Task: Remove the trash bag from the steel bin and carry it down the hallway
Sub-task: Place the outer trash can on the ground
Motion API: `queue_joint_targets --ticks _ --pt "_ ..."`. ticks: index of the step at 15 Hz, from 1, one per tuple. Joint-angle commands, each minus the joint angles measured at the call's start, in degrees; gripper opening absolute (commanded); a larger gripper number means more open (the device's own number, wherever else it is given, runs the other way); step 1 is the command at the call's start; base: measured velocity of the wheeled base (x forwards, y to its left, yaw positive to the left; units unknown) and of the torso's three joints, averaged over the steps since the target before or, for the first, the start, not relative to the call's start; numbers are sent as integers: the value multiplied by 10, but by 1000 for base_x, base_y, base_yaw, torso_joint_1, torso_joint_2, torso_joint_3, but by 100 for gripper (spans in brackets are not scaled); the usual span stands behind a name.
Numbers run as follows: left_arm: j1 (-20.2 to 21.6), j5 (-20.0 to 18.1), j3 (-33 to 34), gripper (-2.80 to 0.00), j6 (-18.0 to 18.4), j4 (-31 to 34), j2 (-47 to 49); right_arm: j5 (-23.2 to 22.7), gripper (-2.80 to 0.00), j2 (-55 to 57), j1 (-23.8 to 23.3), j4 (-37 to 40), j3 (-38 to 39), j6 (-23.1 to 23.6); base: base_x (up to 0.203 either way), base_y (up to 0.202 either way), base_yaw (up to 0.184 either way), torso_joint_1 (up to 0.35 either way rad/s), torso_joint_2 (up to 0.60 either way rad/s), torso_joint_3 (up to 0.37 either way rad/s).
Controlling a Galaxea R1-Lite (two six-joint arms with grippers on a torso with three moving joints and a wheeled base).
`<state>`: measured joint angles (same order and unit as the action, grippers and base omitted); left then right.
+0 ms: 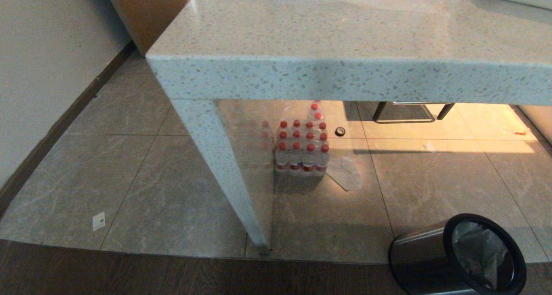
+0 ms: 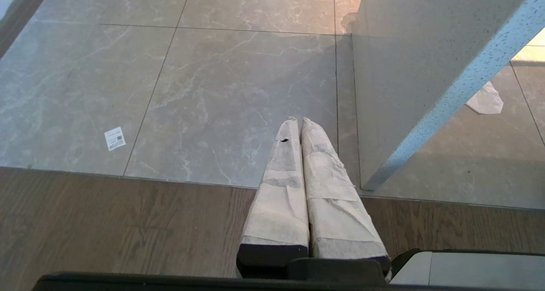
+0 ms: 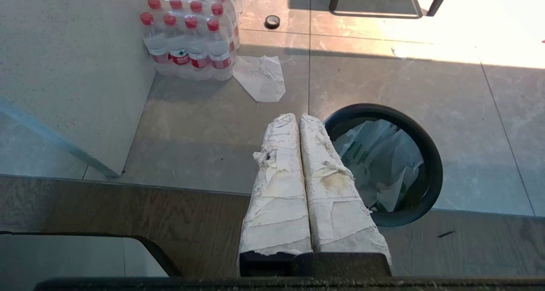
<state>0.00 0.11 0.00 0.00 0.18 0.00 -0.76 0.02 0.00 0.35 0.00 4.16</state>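
The steel bin (image 1: pixel 424 260) stands on the floor at the lower right of the head view, its black ring (image 3: pixel 430 155) around the mouth. Inside it lies the trash bag (image 3: pixel 383 159), thin white plastic with green print, crumpled (image 1: pixel 478 252). My right gripper (image 3: pixel 298 117) hangs above the floor just beside the bin's rim, its tape-wrapped fingers pressed together, shut and holding nothing. My left gripper (image 2: pixel 298 121) is shut too, over bare tiles near the table leg (image 2: pixel 430 133). Neither arm shows in the head view.
A speckled stone table (image 1: pixel 345 70) fills the top of the head view, its leg (image 1: pixel 224 170) coming down mid-floor. Under it sit a pack of red-capped water bottles (image 1: pixel 302 150), a flat white bag (image 3: pixel 262 76) and a tape roll (image 1: pixel 340 131). Wall (image 1: pixel 43 70) on the left.
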Motion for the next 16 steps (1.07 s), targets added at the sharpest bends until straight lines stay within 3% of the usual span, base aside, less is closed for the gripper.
queue_joint_targets --ticks 1,7,10,12,14,16 --pt "0 1 1 -280 0 0 0 -1 -280 0 0 -1 0 1 0 0 0 0 0 0" --pt "0 0 1 -280 0 0 0 -1 -280 0 0 -1 -2 0 0 0 0 0 0 0" --pt "0 0 1 -280 0 0 0 2 -280 6 0 17 -87 9 0 0 0 0 0 0" --pt "0 1 1 -280 0 0 0 44 -280 31 0 100 -186 14 0 0 0 0 0 0" --pt "0 1 1 -280 0 0 -1 105 -280 69 0 223 -289 7 0 0 0 0 0 0" --pt "0 0 0 -280 0 0 0 135 -280 110 1 354 -354 -6 0 0 0 0 0 0"
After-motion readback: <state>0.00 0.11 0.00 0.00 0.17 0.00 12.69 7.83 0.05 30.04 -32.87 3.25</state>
